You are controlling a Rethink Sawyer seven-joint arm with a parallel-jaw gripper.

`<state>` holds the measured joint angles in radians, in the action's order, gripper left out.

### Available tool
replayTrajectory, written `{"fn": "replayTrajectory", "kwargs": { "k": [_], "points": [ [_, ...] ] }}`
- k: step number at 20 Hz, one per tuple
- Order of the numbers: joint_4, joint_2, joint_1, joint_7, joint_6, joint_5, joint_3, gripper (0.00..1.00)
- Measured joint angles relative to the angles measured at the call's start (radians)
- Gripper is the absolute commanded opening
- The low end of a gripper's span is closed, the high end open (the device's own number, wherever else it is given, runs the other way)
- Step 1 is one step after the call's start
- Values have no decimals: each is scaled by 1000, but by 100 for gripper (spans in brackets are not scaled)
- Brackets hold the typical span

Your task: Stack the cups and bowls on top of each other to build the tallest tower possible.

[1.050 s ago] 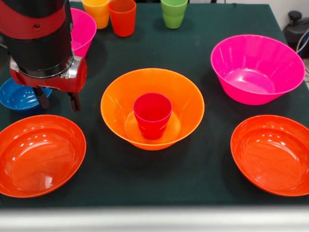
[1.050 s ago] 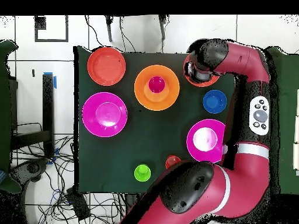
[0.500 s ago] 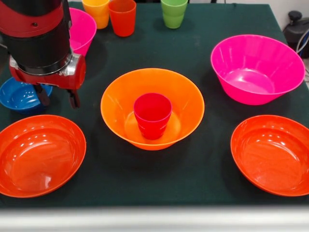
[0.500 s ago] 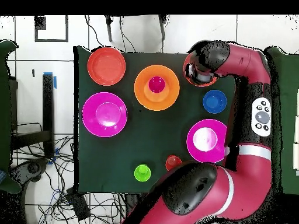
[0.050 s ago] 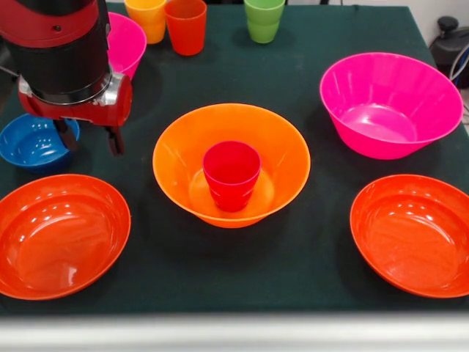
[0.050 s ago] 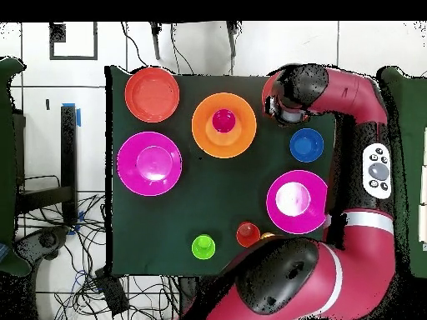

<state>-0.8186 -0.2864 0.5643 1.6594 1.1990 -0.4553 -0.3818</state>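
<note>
The large orange bowl stands mid-table with the red cup upright inside it; from above they are the orange bowl and red cup. My gripper hangs open and empty at the left, between the small blue bowl and the orange bowl, just beyond the left red-orange bowl. Yellow cup, orange cup and green cup stand at the far edge. In the overhead view the arm's wrist hides the gripper beside the blue bowl.
Pink bowls sit at the right and far left, the latter partly behind the arm. A second red-orange bowl lies front right. From above, pink bowls, a red-orange bowl and the green cup show.
The gripper has drifted back slightly beside the blue bowl, still open. No cup or bowl has moved.
</note>
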Motion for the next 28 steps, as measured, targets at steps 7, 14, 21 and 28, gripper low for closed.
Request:
{"fn": "replayTrajectory", "kwargs": {
  "k": [7,14,21,28],
  "points": [
    [-36,-17,7,0,-9,0,0,100],
    [-53,-26,21,0,-33,-1,1,100],
    [-53,-26,49,0,-33,-6,2,100],
    [-53,-22,70,0,-33,-10,6,100]
  ]
}}
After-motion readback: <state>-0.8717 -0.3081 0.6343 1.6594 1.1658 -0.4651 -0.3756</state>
